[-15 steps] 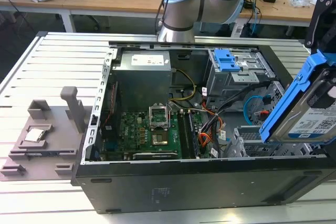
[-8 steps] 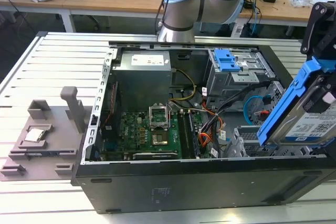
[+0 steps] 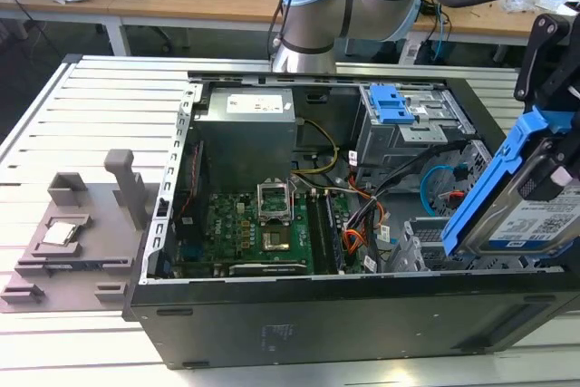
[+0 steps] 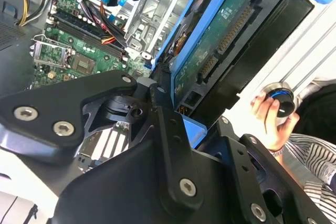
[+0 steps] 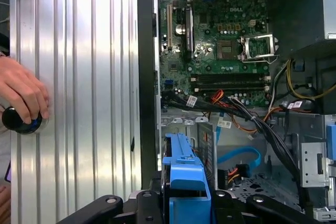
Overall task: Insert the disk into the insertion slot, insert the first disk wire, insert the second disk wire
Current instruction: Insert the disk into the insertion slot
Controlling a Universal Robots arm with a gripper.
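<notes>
The black claw (image 3: 553,147) clamps the flat silver disk (image 3: 521,219), tilted, framed in glossy blue plastic.

text: none surely legible | disk (image 3: 535,224) white label: print illegible | motherboard (image 5: 220,30): white print, perhaps a maker's mark

**Hidden and cropped parts**

The disk (image 3: 507,215) ran off the exterior view's right edge and hid most of the insertion slot (image 3: 414,246). In the first wrist view a hand (image 5: 21,94), cropped at the wrist, half covered a knob (image 5: 16,121).
</notes>
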